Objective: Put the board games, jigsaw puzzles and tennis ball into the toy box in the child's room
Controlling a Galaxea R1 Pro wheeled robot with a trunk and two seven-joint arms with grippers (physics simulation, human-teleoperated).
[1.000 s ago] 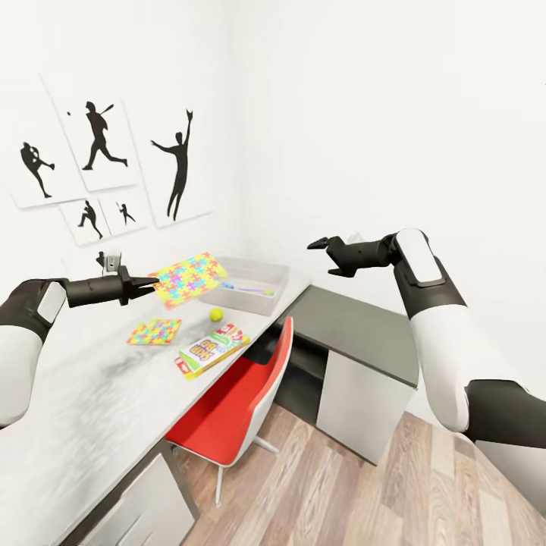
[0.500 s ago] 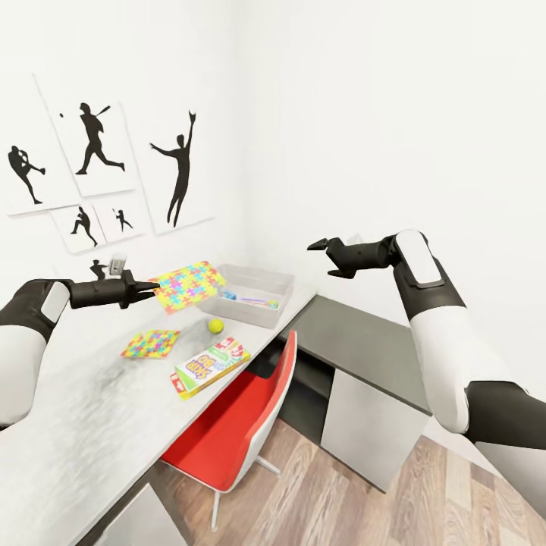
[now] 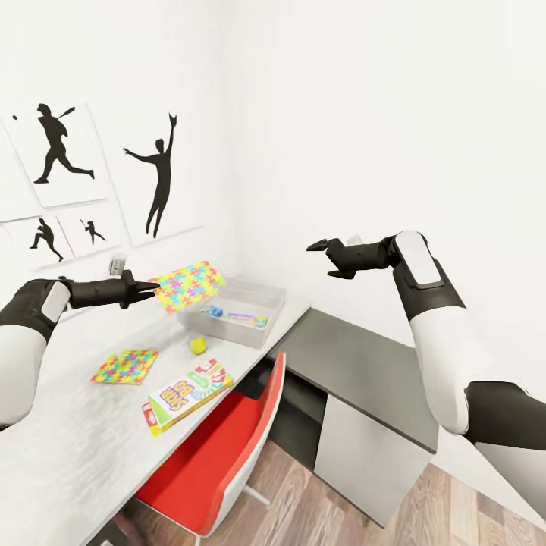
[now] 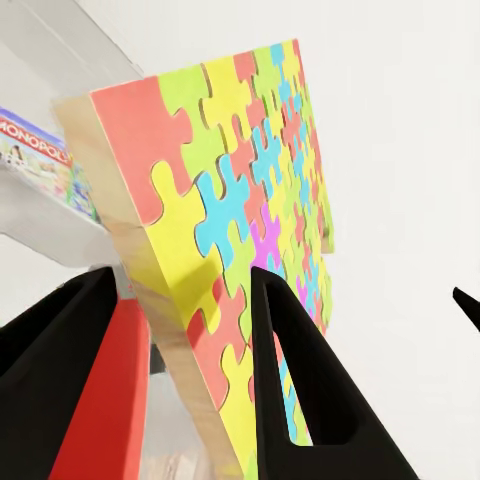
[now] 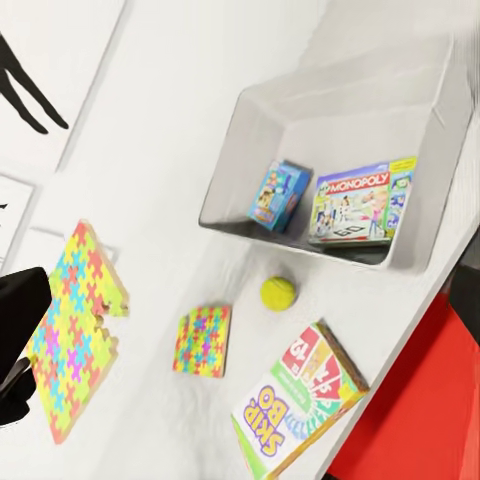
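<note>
The left fingers (image 4: pixel 290 390) pinch a jigsaw puzzle (image 3: pixel 186 286) by its edge, holding it tilted in the air just beside the toy box (image 3: pixel 231 312). The right fingers (image 3: pixel 324 250) stand spread, well apart from the toy box. On the table (image 3: pixel 68 447) near the toy box lie the tennis ball (image 3: pixel 198 346), the Skip-Bo game (image 3: pixel 185 395) and a second puzzle (image 3: pixel 125 366).

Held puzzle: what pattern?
Jigsaw puzzle: interlocking yellow, pink, blue, green pieces; clearest in left wrist view.

Two puzzles (image 3: pixel 187 286) (image 3: pixel 125 366). Three game boxes: Skip-Bo (image 3: pixel 186 394), Monopoly (image 5: pixel 362 201), small blue (image 5: pixel 279 195). One ball (image 3: pixel 199 346). One bin (image 3: pixel 265 315). One red chair (image 3: pixel 220 462). Five wall pictures (image 3: pixel 155 178).
</note>
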